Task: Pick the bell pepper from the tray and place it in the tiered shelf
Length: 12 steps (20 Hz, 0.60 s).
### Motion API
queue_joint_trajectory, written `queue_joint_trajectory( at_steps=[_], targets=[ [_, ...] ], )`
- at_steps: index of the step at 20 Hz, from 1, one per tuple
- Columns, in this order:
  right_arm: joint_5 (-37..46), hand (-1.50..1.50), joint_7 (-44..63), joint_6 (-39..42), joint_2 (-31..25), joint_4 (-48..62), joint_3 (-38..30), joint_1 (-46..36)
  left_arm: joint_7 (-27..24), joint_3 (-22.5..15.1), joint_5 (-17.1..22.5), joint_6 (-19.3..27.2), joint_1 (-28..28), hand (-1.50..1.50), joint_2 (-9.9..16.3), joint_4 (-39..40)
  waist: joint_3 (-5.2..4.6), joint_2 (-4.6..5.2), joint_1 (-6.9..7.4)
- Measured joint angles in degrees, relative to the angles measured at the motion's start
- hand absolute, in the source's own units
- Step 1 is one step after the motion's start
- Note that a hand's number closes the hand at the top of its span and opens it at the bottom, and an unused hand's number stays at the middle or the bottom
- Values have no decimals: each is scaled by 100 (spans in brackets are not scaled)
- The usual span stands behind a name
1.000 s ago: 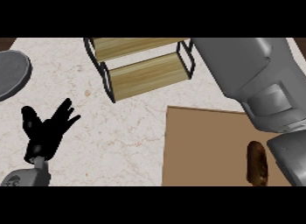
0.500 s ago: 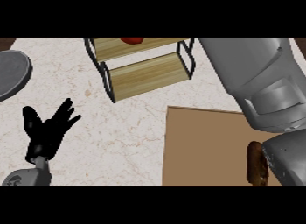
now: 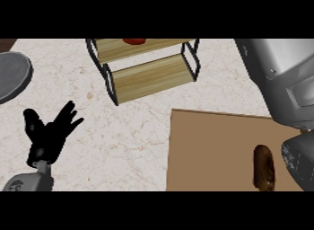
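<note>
**A:** What fills the frame?

**B:** A pale marbled counter seen from above. At the top centre stands the tiered shelf, two wooden boards in a black wire frame. A red shape, the bell pepper, lies on the upper board at the very top of the frame, only partly in view.

**A:** And the tray?

**B:** The brown tray takes up the lower right. A dark brown elongated item lies on it near the bottom edge.

**A:** Where are the hands?

**B:** The left hand shows at lower left, fingers straight and spread wide, holding nothing, resting above the counter. On the right, only the grey right forearm shows, running from the upper right down the right edge; its hand is out of view.

**A:** Anything else?

**B:** A grey round plate sits at the left edge, upper part of the frame.
</note>
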Motion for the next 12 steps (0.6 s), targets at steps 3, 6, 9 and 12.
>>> queue_joint_trajectory(
  at_steps=[3,6,9,12],
  targets=[
    [10,-150,0,-284,-274,29,-98,-4,18,-8,-25,10,9,0,1,-37,-2,1,-6],
    [73,-150,125,-591,-528,49,-138,2,-33,3,-15,-37,44,0,15,-25,-4,-9,-35],
    [-1,-150,156,-811,-793,-9,-287,165,25,27,-22,-23,48,0,33,-23,0,-21,-74],
    [-142,-150,201,-715,-1213,-49,-464,290,-72,67,-18,-9,68,0,4,23,9,-25,-92]
  ],
)
